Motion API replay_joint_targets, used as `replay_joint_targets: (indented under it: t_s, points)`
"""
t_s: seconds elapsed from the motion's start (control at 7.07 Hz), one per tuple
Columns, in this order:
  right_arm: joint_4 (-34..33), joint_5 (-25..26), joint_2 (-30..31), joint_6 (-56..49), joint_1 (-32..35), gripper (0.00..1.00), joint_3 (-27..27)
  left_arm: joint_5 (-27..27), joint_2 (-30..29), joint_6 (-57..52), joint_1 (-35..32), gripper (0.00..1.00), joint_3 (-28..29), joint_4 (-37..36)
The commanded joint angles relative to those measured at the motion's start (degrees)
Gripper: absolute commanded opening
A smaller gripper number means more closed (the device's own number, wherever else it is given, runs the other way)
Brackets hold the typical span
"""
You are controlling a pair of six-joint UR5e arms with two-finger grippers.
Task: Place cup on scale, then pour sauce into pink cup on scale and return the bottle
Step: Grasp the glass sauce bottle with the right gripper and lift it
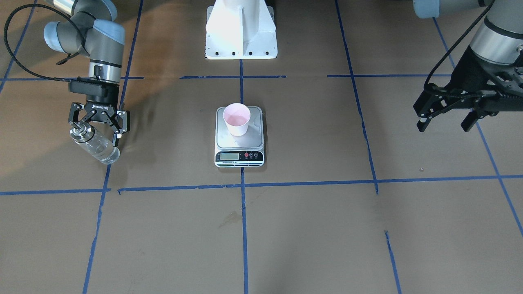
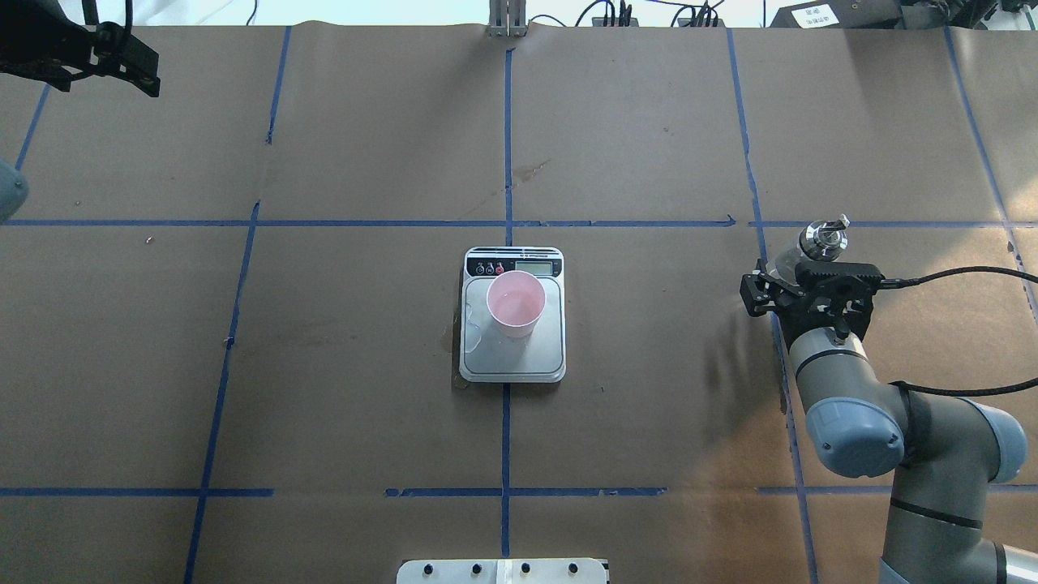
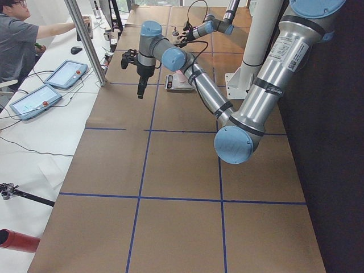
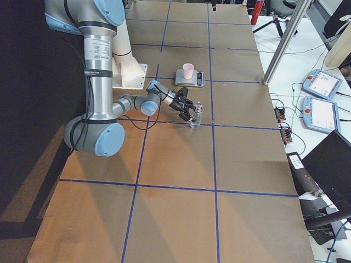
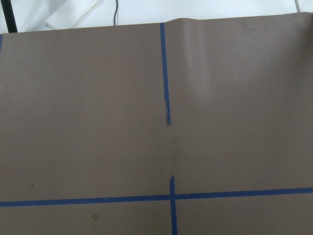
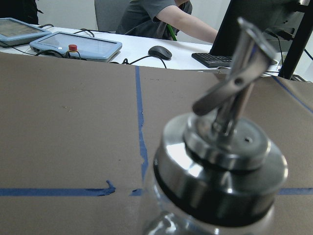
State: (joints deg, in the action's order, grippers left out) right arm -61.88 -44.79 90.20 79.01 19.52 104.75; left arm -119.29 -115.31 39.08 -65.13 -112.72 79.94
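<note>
The pale pink cup (image 1: 236,118) stands upright on the steel plate of the scale (image 1: 239,157), mid-table; it also shows in the overhead view (image 2: 516,302). The clear glass bottle (image 1: 98,148) with silver cap and spout stands on the paper far to the robot's right (image 2: 821,243). The sauce in it is hardly visible. My right gripper (image 1: 94,136) is low around the bottle, its fingers spread wider than the glass, so it looks open. The right wrist view is partly filled by the cap (image 6: 220,161). My left gripper (image 1: 445,122) hangs open and empty, high at the far left.
Brown paper with blue tape lines covers the table. The white robot base (image 1: 241,32) stands behind the scale. A wet-looking patch (image 2: 474,332) lies on the plate beside the cup. An operator, tablets and a keyboard sit beyond the table's far edge (image 6: 161,19).
</note>
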Motion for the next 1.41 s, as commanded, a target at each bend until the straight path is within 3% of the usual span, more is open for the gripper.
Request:
replay_joint_targets:
  t_s: [0.0, 0.14, 0.28, 0.57, 0.85, 0.99, 1.27]
  points:
    - [0.0, 0.4, -1.6, 0.0, 0.0, 1.00, -2.3, -0.1, -0.1, 0.1, 0.1, 1.00, 0.1, 0.0]
    - [0.3, 0.4, -2.0, 0.0, 0.1, 0.44, -2.4, -0.2, -0.1, 0.3, 0.1, 1.00, 0.1, 0.0]
    - [2.1, 0.2, -1.7, -0.8, 0.5, 0.00, -2.1, -0.2, -0.3, 0.7, 0.2, 1.00, 0.4, 0.0]
    - [5.8, -0.6, -2.0, -8.4, 2.0, 0.00, -1.4, -0.4, -0.4, 0.8, 0.2, 1.00, 0.4, 0.0]
    - [5.5, -2.7, -2.0, -21.5, 2.5, 0.00, 4.9, -0.8, 0.5, -0.1, -0.3, 1.00, -0.1, 0.0]
    - [5.5, -5.5, -3.0, -30.3, 2.3, 0.00, 6.9, -0.7, 1.2, -2.8, -0.7, 1.00, -0.1, 0.0]
    - [5.6, -6.4, -6.7, -35.6, 2.3, 0.00, 7.7, -0.8, 6.7, -17.0, -2.9, 1.00, 0.5, 0.6]
